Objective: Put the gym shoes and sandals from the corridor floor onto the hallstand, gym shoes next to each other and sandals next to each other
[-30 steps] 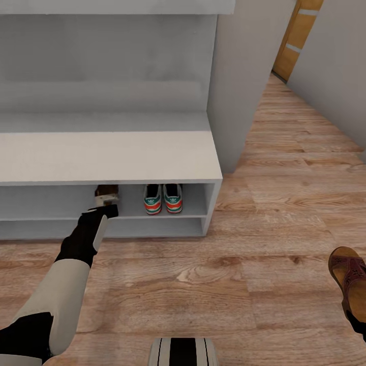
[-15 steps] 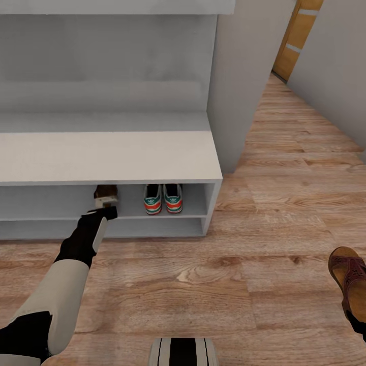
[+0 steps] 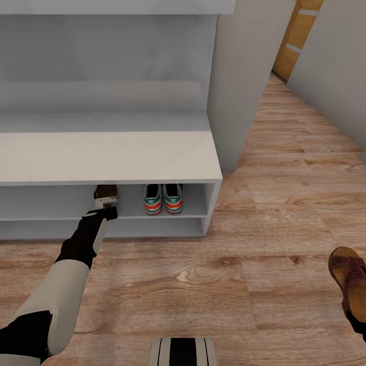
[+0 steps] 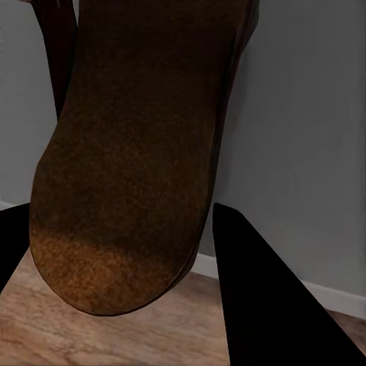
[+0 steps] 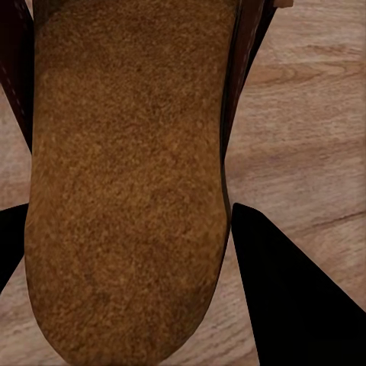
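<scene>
The two gym shoes [image 3: 162, 199] stand side by side, heels outward, on the upper open shelf of the hallstand [image 3: 107, 155]. To their left, my left gripper [image 3: 104, 210] is shut on a dark brown sandal [image 3: 105, 194] held at the mouth of that same shelf. Whether the sandal rests on the shelf I cannot tell. In the left wrist view its tan footbed [image 4: 130, 152] lies between my dark fingers [image 4: 259, 297]. The other sandal [image 3: 348, 273] hangs over the corridor floor [image 3: 203, 284] at the far right. My right gripper [image 5: 122, 221] is shut on this sandal's footbed [image 5: 130, 175].
A grey wall panel [image 3: 239, 86] rises just right of the hallstand. The corridor runs on past it to a wooden door [image 3: 297, 35]. My own base [image 3: 183, 352] shows at the bottom edge. The lower shelf [image 3: 152, 227] sits just above the floor.
My left gripper has edged slightly left and down with its sandal. The right arm and its sandal have stayed put.
</scene>
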Controlling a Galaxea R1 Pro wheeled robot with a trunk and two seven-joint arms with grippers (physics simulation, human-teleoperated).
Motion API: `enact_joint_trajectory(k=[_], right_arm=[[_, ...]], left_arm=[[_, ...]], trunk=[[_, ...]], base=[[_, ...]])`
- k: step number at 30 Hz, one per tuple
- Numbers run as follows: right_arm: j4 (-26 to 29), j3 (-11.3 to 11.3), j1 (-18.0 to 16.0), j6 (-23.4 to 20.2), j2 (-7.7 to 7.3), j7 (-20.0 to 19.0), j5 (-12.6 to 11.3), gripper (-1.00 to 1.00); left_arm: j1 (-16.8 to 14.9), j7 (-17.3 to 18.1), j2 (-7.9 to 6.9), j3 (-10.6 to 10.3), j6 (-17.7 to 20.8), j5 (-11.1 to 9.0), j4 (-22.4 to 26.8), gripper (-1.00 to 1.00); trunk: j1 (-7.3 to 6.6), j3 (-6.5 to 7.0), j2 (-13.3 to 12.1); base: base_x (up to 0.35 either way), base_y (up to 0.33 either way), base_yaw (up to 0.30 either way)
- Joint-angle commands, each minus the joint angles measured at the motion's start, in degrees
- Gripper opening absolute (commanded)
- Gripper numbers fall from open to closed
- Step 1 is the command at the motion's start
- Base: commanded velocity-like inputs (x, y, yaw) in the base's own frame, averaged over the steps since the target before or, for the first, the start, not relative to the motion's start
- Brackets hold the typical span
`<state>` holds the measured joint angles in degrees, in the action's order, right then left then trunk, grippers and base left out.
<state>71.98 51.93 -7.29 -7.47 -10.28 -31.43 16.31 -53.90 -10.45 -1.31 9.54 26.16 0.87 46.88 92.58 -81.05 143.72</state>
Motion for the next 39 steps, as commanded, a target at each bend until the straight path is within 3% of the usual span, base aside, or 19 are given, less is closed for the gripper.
enact_joint_trajectory(k=[1, 39], right_arm=[[0.0, 0.0, 0.0, -0.1, 0.0, 0.1, -0.1, -1.0], [0.0, 0.0, 0.0, -0.1, -0.02, 0.1, -0.1, -1.0]], left_arm=[[0.0, 0.2, -0.01, 0.0, 0.0, -0.1, -2.0, -1.0], [0.0, 0.2, 0.04, 0.0, -0.1, -0.1, -2.2, -1.0]], trunk=[[0.01, 0.0, 0.0], [0.01, 0.0, 0.0]], base=[[0.0, 0.0, 0.0], [0.08, 0.0, 0.0]])
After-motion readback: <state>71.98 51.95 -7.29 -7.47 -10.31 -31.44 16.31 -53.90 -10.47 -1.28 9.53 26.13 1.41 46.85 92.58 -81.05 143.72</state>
